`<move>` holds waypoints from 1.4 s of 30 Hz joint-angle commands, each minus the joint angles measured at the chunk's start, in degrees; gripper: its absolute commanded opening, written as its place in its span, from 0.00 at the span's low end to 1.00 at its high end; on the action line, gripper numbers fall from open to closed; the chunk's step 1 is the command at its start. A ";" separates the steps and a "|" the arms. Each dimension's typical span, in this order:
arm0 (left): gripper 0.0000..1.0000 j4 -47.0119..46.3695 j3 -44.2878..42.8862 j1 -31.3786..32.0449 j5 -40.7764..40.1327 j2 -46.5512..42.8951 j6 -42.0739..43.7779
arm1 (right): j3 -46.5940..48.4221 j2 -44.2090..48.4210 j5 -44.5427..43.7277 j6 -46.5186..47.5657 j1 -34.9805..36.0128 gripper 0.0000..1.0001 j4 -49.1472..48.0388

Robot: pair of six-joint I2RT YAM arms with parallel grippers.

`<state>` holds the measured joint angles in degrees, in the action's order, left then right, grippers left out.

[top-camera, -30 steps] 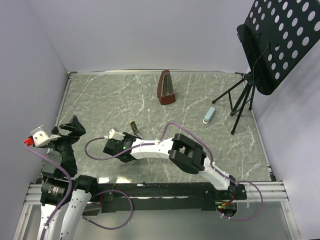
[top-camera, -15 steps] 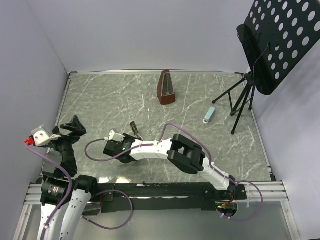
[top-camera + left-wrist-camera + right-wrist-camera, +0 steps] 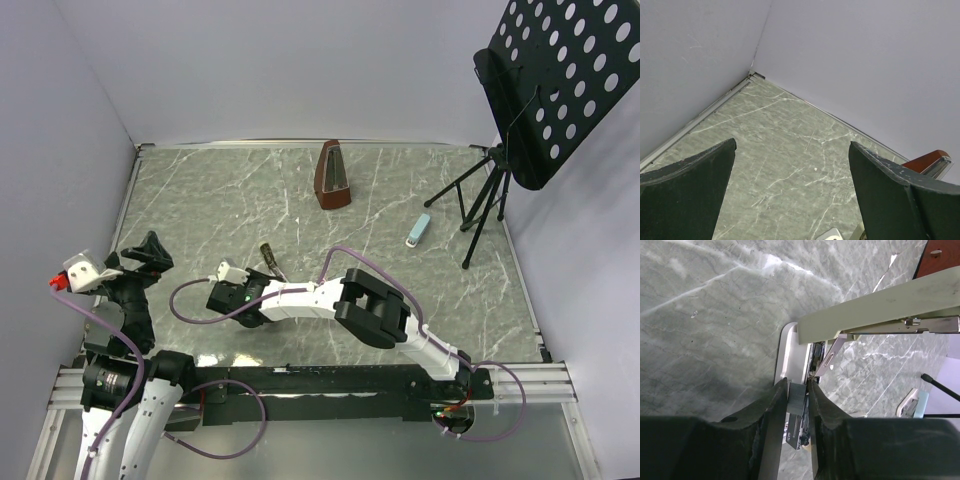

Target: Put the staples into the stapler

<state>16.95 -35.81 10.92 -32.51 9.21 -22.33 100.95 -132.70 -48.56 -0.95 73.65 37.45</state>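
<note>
A pale cream stapler (image 3: 875,307) lies with its top arm swung open and its metal channel bared, a short grey metal staple strip (image 3: 796,402) pinched edgewise in the right gripper (image 3: 797,386) just above it.

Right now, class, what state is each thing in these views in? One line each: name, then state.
stapler, open, top arm swung up off its base
right gripper, shut on the staple strip
staple strip, pinched between the fingers, at the stapler's base
left gripper, open, nothing between its fingers
metronome, standing upright
music stand, standing on its tripod
</note>
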 commanded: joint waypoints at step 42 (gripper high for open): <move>0.99 -6.40 1.27 -0.28 12.52 4.49 2.55 | -26.13 34.87 32.62 -15.57 -15.98 0.25 -8.18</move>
<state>15.03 -35.22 10.90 -28.21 10.81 -21.85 81.21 -105.65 -26.00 -11.84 62.28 33.63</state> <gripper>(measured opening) 0.995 0.253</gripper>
